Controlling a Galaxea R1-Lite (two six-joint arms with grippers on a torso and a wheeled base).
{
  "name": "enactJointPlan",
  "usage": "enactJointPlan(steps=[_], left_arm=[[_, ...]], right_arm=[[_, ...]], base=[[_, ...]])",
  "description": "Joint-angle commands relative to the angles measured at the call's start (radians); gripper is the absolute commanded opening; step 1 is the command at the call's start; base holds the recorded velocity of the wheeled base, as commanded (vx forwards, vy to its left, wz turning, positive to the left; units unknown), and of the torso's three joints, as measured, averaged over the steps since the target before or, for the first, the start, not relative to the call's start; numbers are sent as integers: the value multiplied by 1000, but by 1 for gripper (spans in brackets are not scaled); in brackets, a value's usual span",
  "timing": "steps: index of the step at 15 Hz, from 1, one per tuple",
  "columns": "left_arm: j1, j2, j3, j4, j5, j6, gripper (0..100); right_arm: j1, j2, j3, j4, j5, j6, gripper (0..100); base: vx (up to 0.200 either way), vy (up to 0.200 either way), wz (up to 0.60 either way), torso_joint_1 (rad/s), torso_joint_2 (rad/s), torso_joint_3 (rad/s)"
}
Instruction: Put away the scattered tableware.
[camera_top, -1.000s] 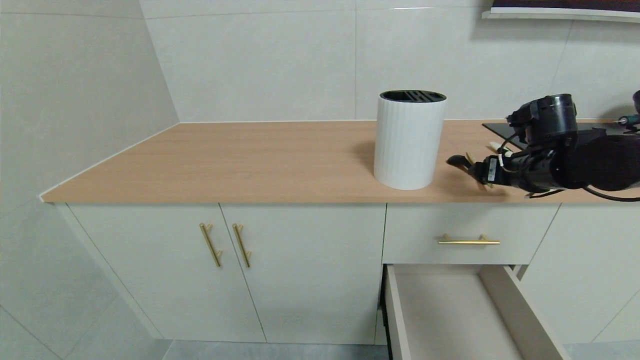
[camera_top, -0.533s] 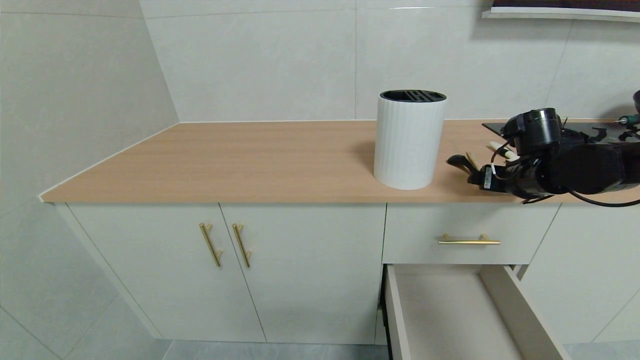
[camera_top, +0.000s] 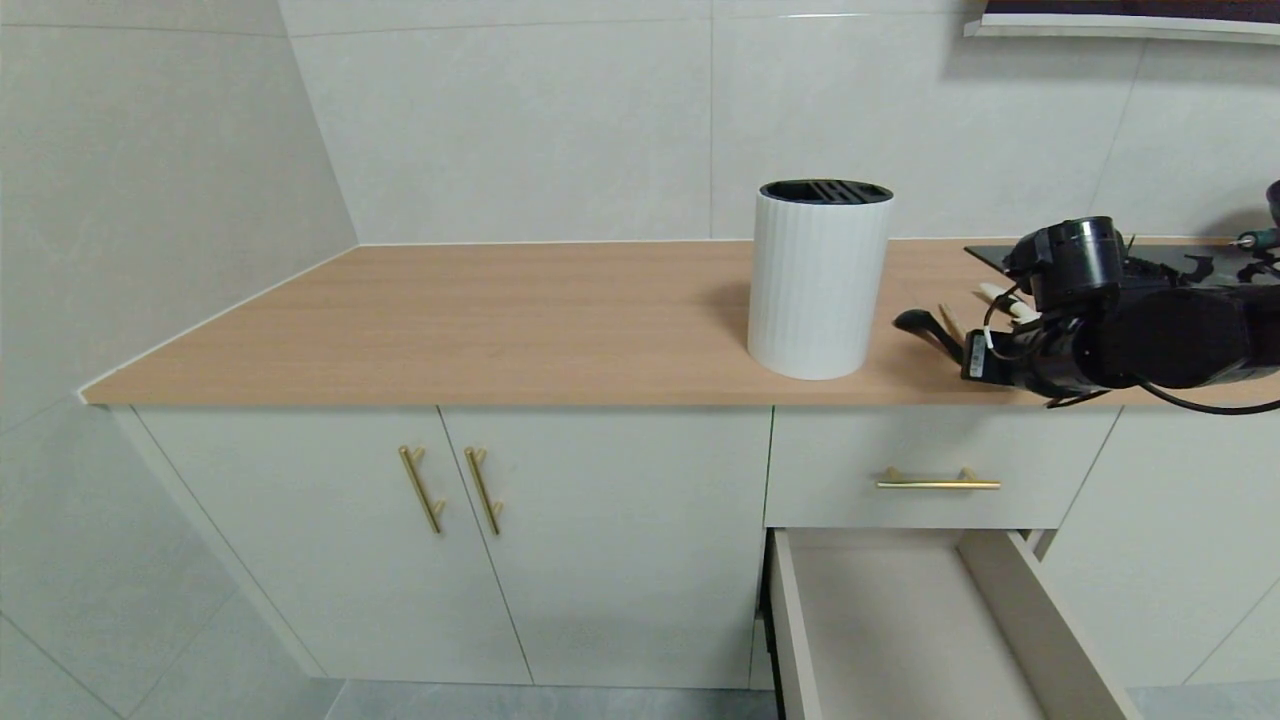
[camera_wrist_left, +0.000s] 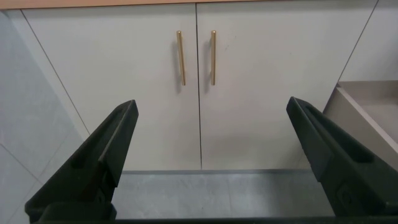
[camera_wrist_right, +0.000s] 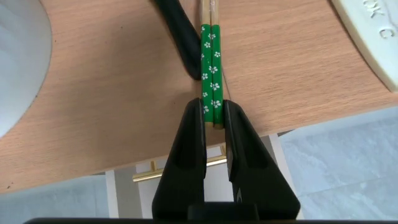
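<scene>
Home kitchen: wooden countertop (camera_top: 520, 320), tiled walls (camera_top: 500, 120), pale cabinets (camera_top: 350, 540) with brass handles (camera_top: 421, 489), white utensil holder (camera_top: 818, 290)

A brown wooden counter (camera_top: 500, 320) holds a white ribbed tub (camera_top: 818, 285) (black top). A black spoon (camera_top: 915, 322) and green flowered chopsticks (camera_wrist_right: 211, 68) lie beside it.

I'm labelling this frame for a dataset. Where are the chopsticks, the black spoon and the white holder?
chopsticks (camera_wrist_right: 211, 62), right wrist view, on the green flowered part.
black spoon (camera_top: 911, 320), head view, on its rounded end.
white holder (camera_top: 818, 290), head view, on its ribbed side.
</scene>
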Motion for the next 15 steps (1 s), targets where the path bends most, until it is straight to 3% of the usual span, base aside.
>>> enactJointPlan(steps=[1, 5, 8, 10, 11, 13, 15], left_arm=[[0, 0, 0, 0, 0, 0, 100], [0, 0, 0, 0, 0, 0, 100], [0, 0, 0, 0, 0, 0, 100], [0, 0, 0, 0, 0, 0, 100], [0, 0, 0, 0, 0, 0, 100], [0, 0, 0, 0, 0, 0, 100], [0, 0, 0, 0, 0, 0, 100]], right_arm=[[1, -18, 3, 0, 0, 0, 0], [4, -109, 52, 0, 0, 2, 0], [44, -351, 247, 8, 54, 11, 0], [55, -480, 286, 103, 126, 11, 0], [59, -583, 283, 242, 196, 5, 0], [59, -695, 289, 357, 327, 5, 0], [61, -736, 286, 463, 374, 2, 0]], base=[[0, 0, 0, 0, 0, 0], [0, 0, 0, 0, 0, 0], [0, 0, 0, 0, 0, 0], [0, 0, 0, 0, 0, 0], [0, 0, 0, 0, 0, 0], [0, 0, 0, 0, 0, 0], [0, 0, 0, 0, 0, 0]])
